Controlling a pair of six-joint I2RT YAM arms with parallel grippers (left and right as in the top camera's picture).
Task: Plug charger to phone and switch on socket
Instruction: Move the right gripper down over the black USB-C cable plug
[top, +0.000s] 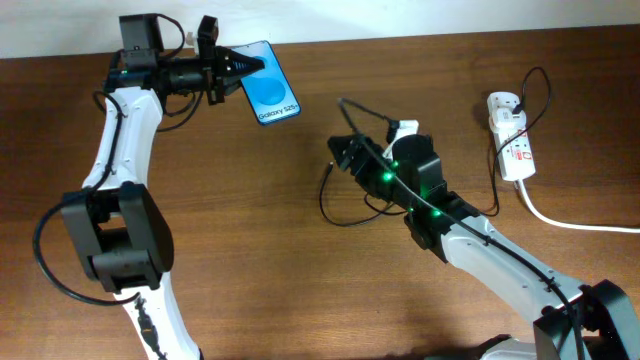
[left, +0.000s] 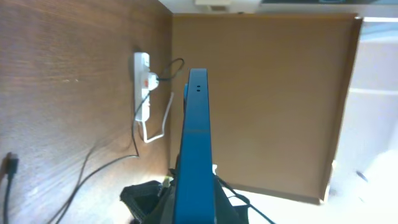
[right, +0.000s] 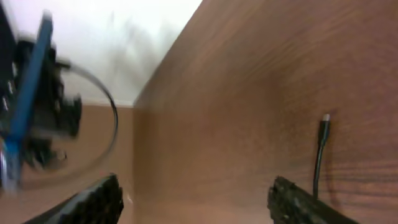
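Observation:
My left gripper (top: 228, 72) is shut on the phone (top: 268, 84), a blue-screened "Galaxy S25+", and holds it above the table's far left. In the left wrist view the phone (left: 194, 134) stands edge-on between the jaws (left: 194, 208). My right gripper (top: 345, 152) is open and empty at mid-table; its fingers (right: 196, 199) are spread wide. The charger's black connector tip (right: 324, 121) lies on the wood just right of the right finger and also shows in the overhead view (top: 342, 101). The white socket (top: 510, 135) lies at the far right with the charger plugged in.
The thin black charger cable loops on the table around the right arm (top: 330, 205). The socket's thick white cord (top: 570, 222) runs off to the right. A white wall (left: 273, 93) stands behind the table. The socket also shows in the left wrist view (left: 142, 81).

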